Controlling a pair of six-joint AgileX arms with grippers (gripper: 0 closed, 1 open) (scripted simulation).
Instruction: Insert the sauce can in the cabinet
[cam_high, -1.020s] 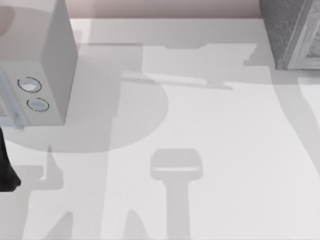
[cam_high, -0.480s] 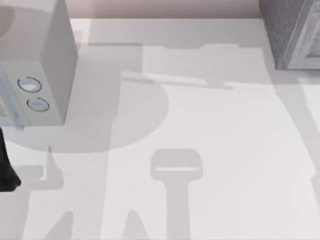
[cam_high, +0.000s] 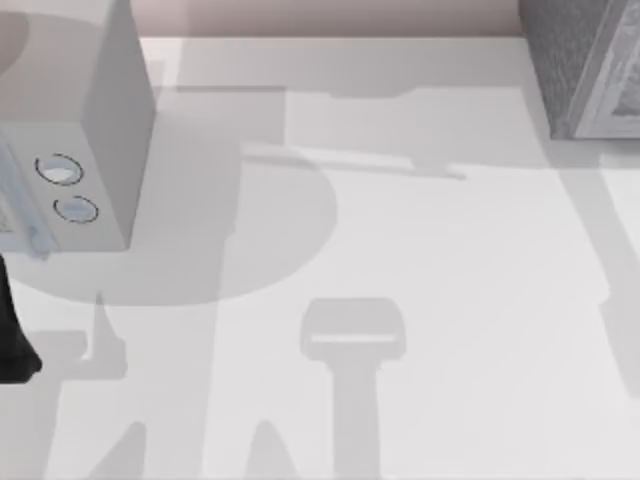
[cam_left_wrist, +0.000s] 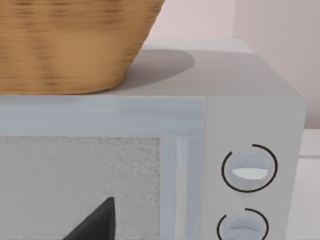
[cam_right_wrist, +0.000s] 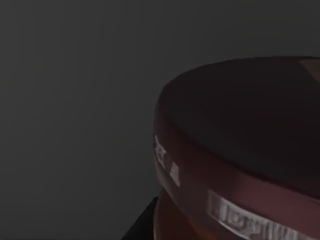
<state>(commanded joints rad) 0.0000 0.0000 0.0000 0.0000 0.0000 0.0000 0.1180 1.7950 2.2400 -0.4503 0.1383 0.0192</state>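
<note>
From my right wrist camera the sauce can (cam_right_wrist: 240, 150) sits very close, its dark maroon lid toward the lens against a dim grey surround; where it stands I cannot tell. The cabinet (cam_high: 590, 70) occupies the tabletop's (cam_high: 420, 300) far right corner. The pale dialled box (cam_high: 90, 150) stands at the far left edge, a woven basket (cam_left_wrist: 70, 45) on top.

Top cam looks down; L wrist faces dialed box (cam_left_wrist: 250, 150) close.
</note>
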